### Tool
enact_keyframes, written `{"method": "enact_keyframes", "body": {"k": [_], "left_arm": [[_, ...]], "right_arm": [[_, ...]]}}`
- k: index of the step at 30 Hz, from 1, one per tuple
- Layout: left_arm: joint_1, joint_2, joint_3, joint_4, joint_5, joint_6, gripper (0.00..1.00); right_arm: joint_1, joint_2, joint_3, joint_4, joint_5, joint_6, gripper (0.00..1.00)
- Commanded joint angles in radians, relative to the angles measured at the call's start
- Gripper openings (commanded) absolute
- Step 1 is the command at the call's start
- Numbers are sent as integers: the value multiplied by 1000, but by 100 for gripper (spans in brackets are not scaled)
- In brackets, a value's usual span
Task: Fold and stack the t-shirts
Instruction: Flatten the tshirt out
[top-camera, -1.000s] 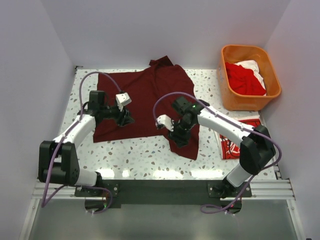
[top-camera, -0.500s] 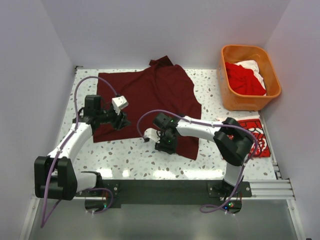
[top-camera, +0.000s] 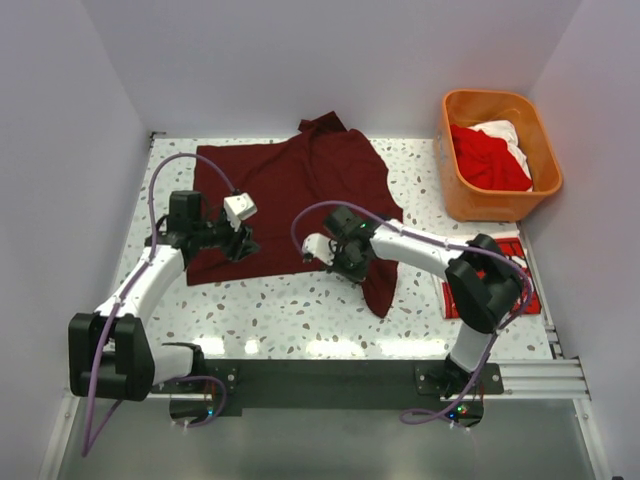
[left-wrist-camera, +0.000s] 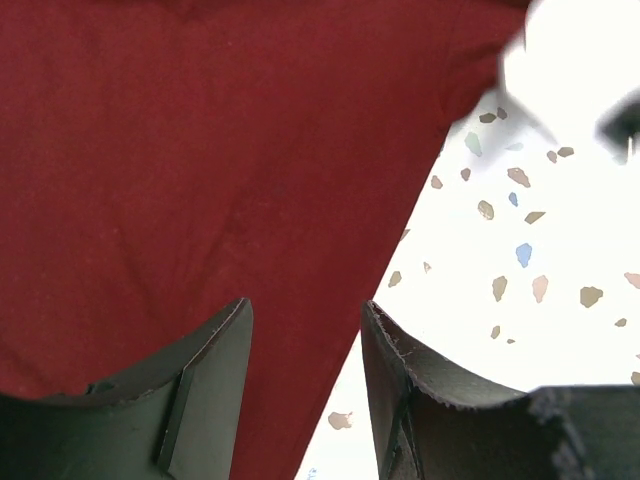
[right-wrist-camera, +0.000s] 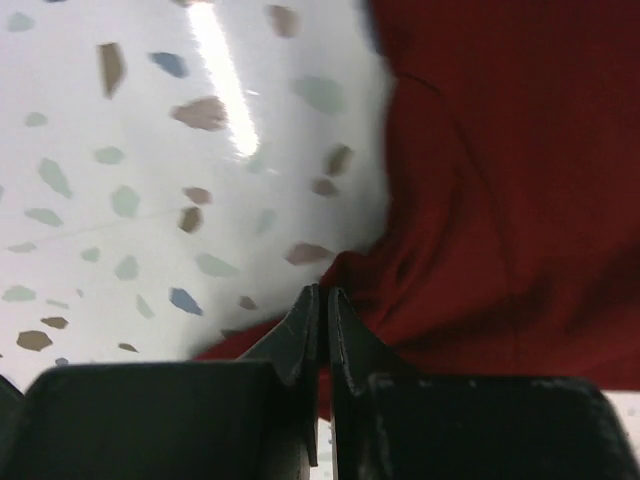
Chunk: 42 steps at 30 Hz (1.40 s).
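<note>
Cloth covered most of the far half of the table (top-camera: 280, 310). It was a plain maroon t-shirt (top-camera: 290, 190) spread nearly flat on the speckled surface, with one sleeve bunched at the back edge and a narrow tail of fabric drooping toward the near right.

The left end effector (top-camera: 243, 243) hung low over the shirt's near left part. In the left wrist view its fingers (left-wrist-camera: 215, 370) stood moderately apart, with nothing between them. The shirt's edge ran slantwise under the gap, with bare table to the right of it.

The right end effector (top-camera: 350, 266) sat at the shirt's near hem, close to the middle of the table. In the right wrist view its two fingers were pressed together. The maroon edge was gathered right at their tips, and creases ran out from that spot, so it appeared to be pinching the hem.

An orange basket (top-camera: 455, 190) stood at the far right corner of the table, well apart from the maroon shirt. It held a crumpled red t-shirt (top-camera: 488, 160) and a white t-shirt (top-camera: 505, 132) behind it. A folded red printed t-shirt (top-camera: 528, 290) lay flat on the table near the right edge, partly hidden by the right arm's elbow.
</note>
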<state>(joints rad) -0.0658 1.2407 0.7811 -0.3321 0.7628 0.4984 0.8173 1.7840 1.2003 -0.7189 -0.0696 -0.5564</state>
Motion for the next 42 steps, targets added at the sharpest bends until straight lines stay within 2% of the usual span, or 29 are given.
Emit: {"method": "enact_keyframes", "body": {"k": [1, 3, 4, 5, 7, 9, 10, 12, 13, 15, 18, 23, 27, 30, 36, 42], "left_arm": [[8, 14, 32, -1, 30, 26, 52], [8, 31, 35, 1, 38, 29, 52], [8, 35, 38, 1, 39, 31, 52], [8, 46, 40, 2, 41, 29, 52], [8, 52, 44, 4, 36, 25, 52], [9, 54, 43, 1, 30, 26, 52], [11, 54, 40, -2, 27, 25, 52], [11, 52, 37, -7, 32, 25, 52], [11, 52, 34, -10, 30, 20, 52], [11, 51, 32, -12, 32, 20, 52], [11, 49, 33, -15, 26, 16, 52], [12, 54, 33, -15, 26, 23, 52], [11, 65, 44, -25, 27, 23, 52], [11, 65, 46, -24, 27, 23, 52], [12, 71, 55, -30, 27, 23, 52], [12, 85, 76, -47, 24, 35, 52]], "right_arm": [[-146, -94, 82, -74, -93, 9, 0], [-196, -87, 102, -105, -202, -8, 0], [-249, -59, 113, -141, -235, -7, 2], [-282, -40, 129, -161, -312, 6, 10], [-392, 33, 188, -198, -363, 47, 10], [-461, 77, 244, -226, -424, 93, 18], [-516, 96, 254, -226, -438, 128, 26], [-555, 97, 272, -211, -463, 148, 31], [-558, 91, 272, -197, -458, 160, 39], [-560, 60, 269, -176, -447, 164, 46], [-558, 31, 278, -146, -446, 156, 46], [-529, -14, 253, -179, -414, -14, 45], [-422, -95, 158, -162, -331, -115, 38], [-348, -115, 90, -108, -239, -125, 39], [-291, -77, 24, -30, -154, -160, 43], [-285, 11, 30, 22, -107, -172, 47]]}}
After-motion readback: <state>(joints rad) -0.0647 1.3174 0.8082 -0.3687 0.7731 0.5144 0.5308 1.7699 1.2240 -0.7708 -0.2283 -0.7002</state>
